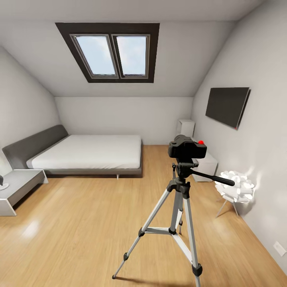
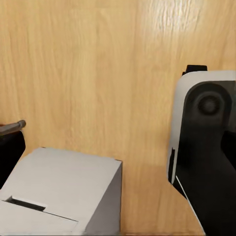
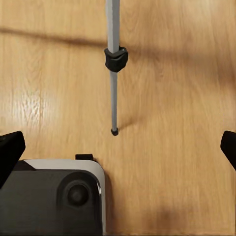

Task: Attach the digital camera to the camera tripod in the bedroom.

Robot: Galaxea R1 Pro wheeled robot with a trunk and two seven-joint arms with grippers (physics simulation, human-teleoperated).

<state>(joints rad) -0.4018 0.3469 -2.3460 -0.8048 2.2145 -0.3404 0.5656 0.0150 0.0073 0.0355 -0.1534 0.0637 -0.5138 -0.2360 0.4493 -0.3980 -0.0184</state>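
The camera tripod [image 1: 177,199] stands on the light wood floor of the bedroom, right of centre in the head view, legs spread and its pan handle pointing right. The black digital camera [image 1: 187,147] with its red button sits on top of the tripod head. One silver tripod leg [image 3: 113,64] with a black clamp reaches the floor in the right wrist view. My right gripper [image 3: 118,150] hangs open over the floor, its black fingertips [image 3: 10,150] at the picture's edges, nothing between them. My left gripper [image 2: 118,155] is open too, one fingertip [image 2: 10,152] showing above bare floor.
A grey-framed white bed [image 1: 91,153] fills the left back, with a white nightstand [image 1: 18,187] at the far left. On the right wall hangs a black TV [image 1: 226,105]; under it are white cube units [image 1: 205,165] and a white petal-shaped floor lamp [image 1: 236,186]. Parts of my base [image 3: 54,196] show below.
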